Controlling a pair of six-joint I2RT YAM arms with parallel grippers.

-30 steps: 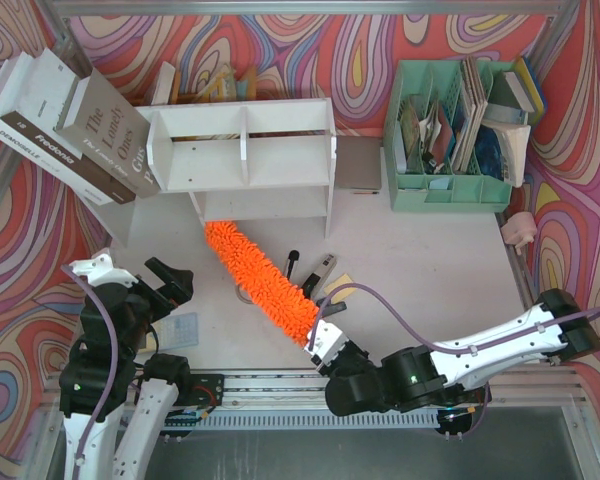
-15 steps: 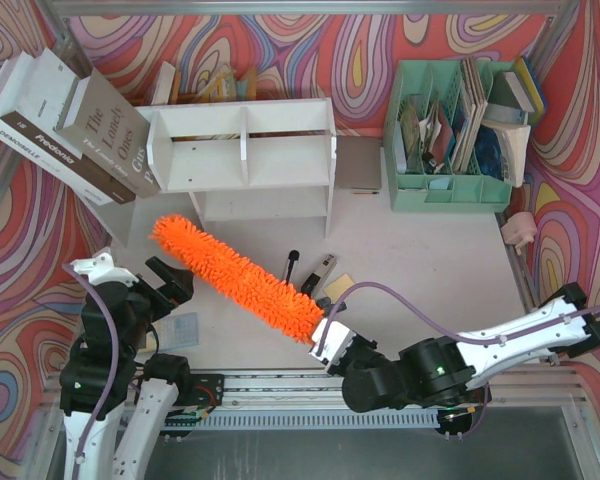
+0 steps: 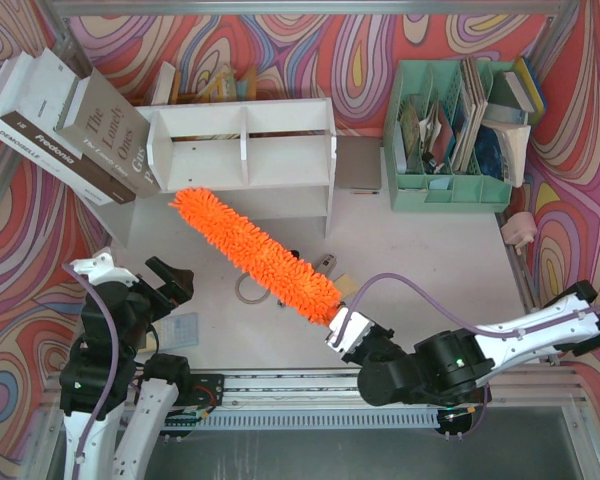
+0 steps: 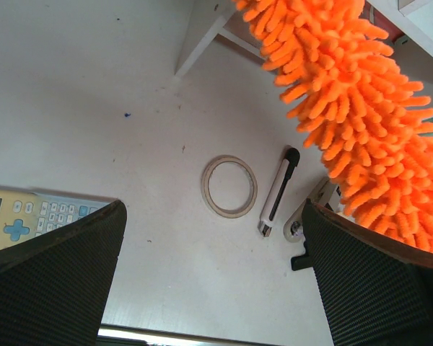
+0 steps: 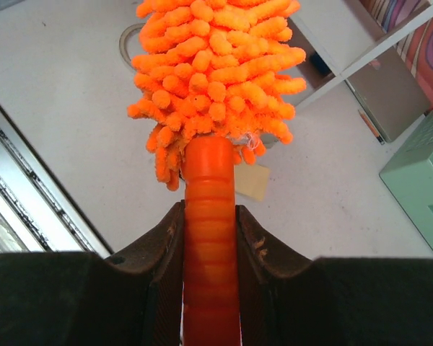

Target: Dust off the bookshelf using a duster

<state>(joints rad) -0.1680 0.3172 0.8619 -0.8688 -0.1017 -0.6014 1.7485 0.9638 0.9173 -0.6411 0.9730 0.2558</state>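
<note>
Right wrist — pincer (image 5: 209, 220) around duster (image 5: 215, 79)

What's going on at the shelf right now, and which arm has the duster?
The right pincer is shut on the handle of the duster, holding it slanted above the table. The fluffy tip is at the left front of the lower tier of the bookshelf; whether it touches is unclear. The left pincer hangs open and empty near its base, beside a calculator.
</note>
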